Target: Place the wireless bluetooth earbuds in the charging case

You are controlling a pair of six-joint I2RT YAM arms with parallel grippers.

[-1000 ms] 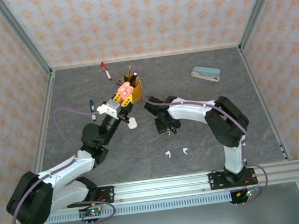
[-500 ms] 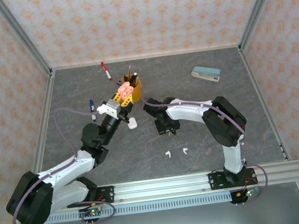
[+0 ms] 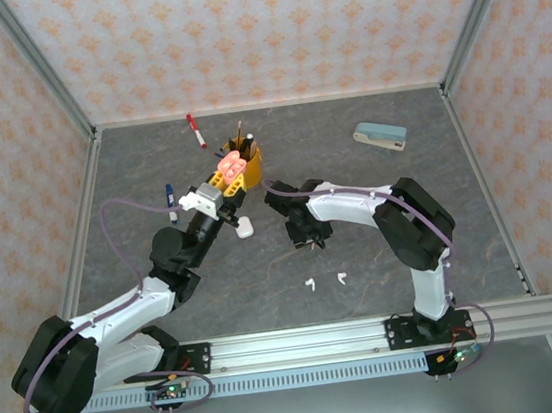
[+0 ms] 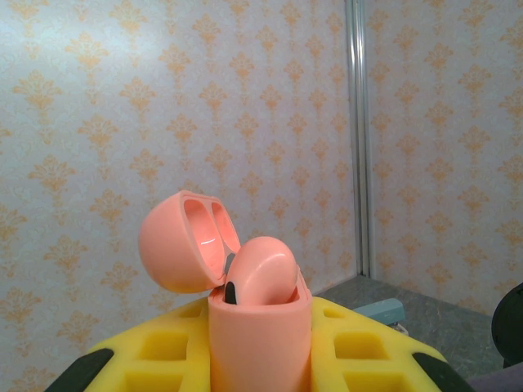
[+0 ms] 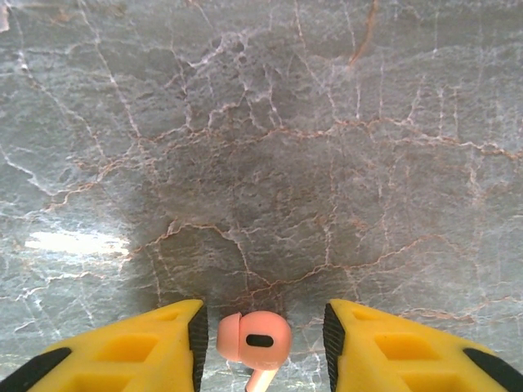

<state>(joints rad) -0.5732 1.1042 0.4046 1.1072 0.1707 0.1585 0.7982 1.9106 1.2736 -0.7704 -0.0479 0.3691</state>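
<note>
grey marbled bench: right fingers stand narrowly apart astride a pink earbud lying flat, touching neither finger. left fingers clamp the open charging case aloft. risk: uneven closing may flick or pinch the slick earbud askew, spoiling insertion.

The left tool hung left of centre over the tabletop, with the open case upright between its fingers. A pen holder sat just behind it, and a second case just before it. To the right, the right tool straddled one earbud on the tabletop, with a gap on either side. Two more earbuds lay side by side nearer the front edge.
</note>
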